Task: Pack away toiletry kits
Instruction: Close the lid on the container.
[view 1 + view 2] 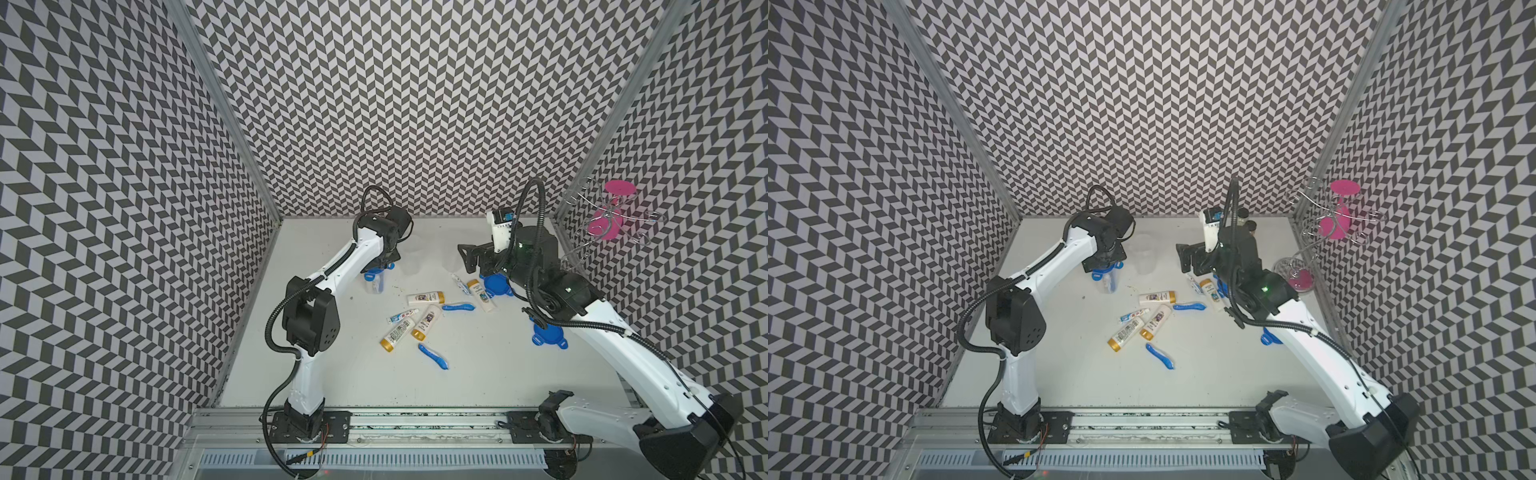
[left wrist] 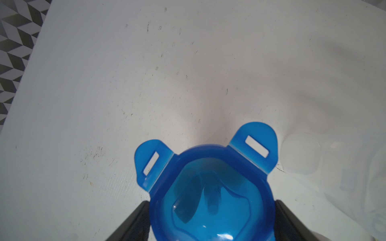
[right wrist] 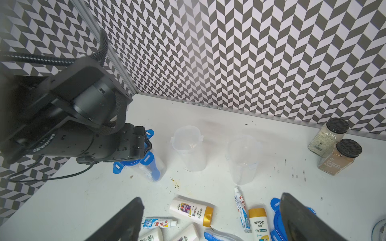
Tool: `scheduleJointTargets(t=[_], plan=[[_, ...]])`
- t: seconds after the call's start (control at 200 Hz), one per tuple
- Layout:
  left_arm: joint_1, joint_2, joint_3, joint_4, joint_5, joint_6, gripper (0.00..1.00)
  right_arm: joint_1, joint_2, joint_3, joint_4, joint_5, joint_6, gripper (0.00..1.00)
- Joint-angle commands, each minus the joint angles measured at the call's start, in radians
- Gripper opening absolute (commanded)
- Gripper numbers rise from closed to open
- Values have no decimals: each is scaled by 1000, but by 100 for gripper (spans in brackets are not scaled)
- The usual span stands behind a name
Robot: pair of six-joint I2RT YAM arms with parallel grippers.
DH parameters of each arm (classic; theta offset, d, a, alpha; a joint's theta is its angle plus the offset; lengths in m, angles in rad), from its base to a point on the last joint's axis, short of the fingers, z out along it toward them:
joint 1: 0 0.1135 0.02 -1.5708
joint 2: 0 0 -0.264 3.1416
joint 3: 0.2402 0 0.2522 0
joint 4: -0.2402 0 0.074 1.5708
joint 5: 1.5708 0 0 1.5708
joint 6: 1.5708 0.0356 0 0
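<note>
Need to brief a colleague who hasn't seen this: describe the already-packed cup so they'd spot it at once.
On the white table, three clear cups stand in a row near the back wall. The packed cup is the end one nearest the left wall, with the left claw closed on its blue lid. Unlike the two empty open cups beside it, it holds a blue toothbrush.

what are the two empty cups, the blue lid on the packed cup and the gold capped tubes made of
Empty cups: probably clear, faintly frosted plastic; the table shows through their walls.
Blue lid: looks like glossy translucent plastic; bright highlights, shapes show dimly through it.
Gold-capped tubes: seemingly opaque white plastic with printed labels; caps shiny gold, metal or coloured plastic unclear.
</note>
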Motion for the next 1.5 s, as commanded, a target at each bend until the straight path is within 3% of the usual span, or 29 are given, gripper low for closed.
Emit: scheduleJointTargets(t=[0.0,0.1,0.2,0.696,0.811,0.881,1.007,1.142,1.307,1.492], plan=[[-4,-14,-33,-11,4,-26,74,2,-9,7,54,13,-17,100],[2,-14,-30,-12,3,-19,90,1,-11,7,54,10,-16,100],[6,-24,-22,-3,6,-6,99,1,-16,9,54,11,-16,100],[18,-177,-65,12,81,66,100,1,-26,25,1,26,-4,100],[31,-230,-67,20,101,139,100,1,8,40,-36,-15,8,100],[67,-261,-70,54,158,224,99,2,59,69,-63,-80,20,100],[175,-338,-177,228,322,385,87,28,185,158,-104,-231,44,99],[311,-371,-299,377,519,509,89,60,371,303,-176,-406,112,97],[340,-391,-387,541,542,646,91,123,540,454,-235,-442,159,95],[337,-397,-412,560,584,705,87,137,656,512,-211,-511,223,91]])
